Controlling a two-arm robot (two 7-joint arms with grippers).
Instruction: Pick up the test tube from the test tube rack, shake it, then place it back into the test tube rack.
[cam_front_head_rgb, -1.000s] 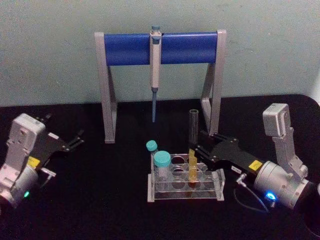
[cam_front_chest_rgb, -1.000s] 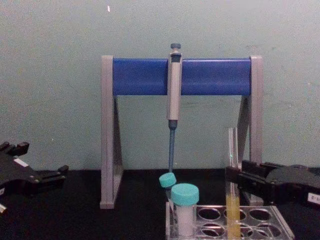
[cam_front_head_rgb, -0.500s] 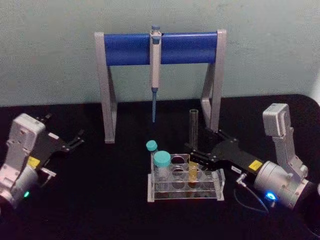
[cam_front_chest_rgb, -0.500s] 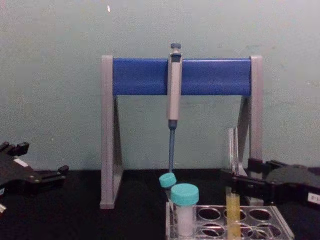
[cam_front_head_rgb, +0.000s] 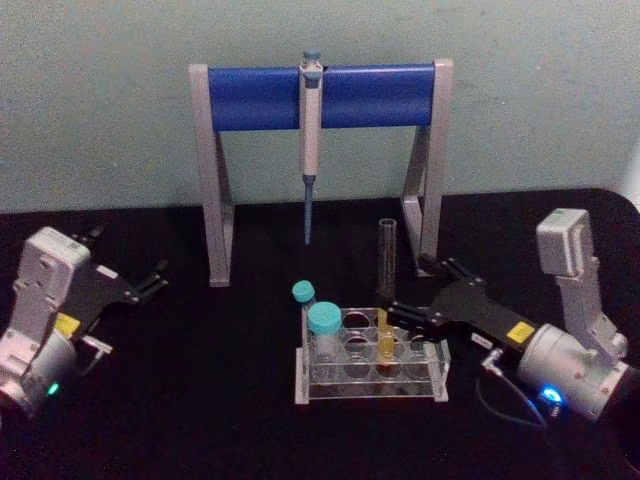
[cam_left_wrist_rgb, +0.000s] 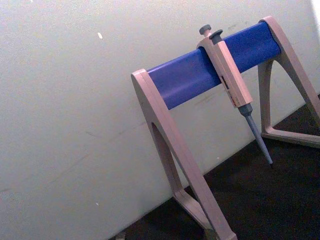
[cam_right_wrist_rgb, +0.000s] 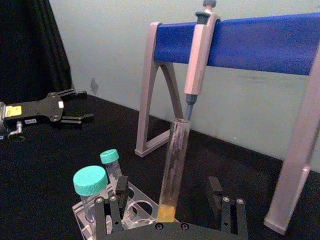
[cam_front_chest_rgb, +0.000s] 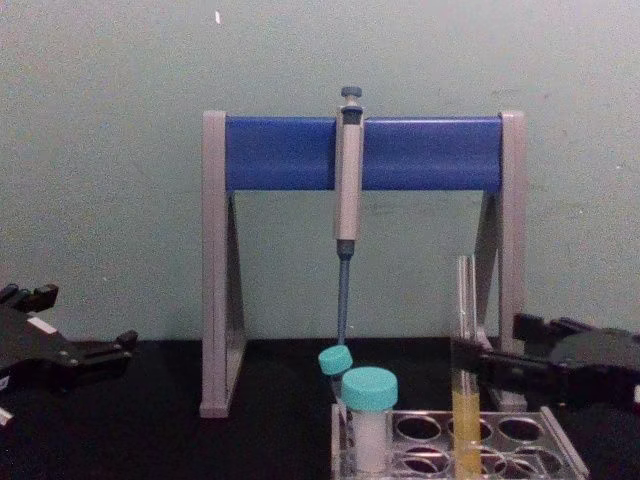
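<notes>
I see test tube (cam_front_head_rgb: 385, 290) upright in test tube rack (cam_front_head_rgb: 370, 372), hole toward rack's right end, yellow liquid in lower part. Rack sits mid-table (cam_front_head_rgb: 200, 420), near front edge. My right gripper (cam_front_head_rgb: 425, 292) just right of tube, fingers spread either side, not touching glass. Left gripper (cam_front_head_rgb: 155, 278) parked by table's left edge, fingers spread, holding nothing. Teal-capped vials (cam_front_head_rgb: 323, 330) at rack's left end.

Soft, even light falls on the pale green wall (cam_front_head_rgb: 100, 100), casting faint shadows behind the stand (cam_front_head_rgb: 320, 95). The black tabletop (cam_front_head_rgb: 200, 400) swallows detail. All views are slightly hazy, without strong glare.
</notes>
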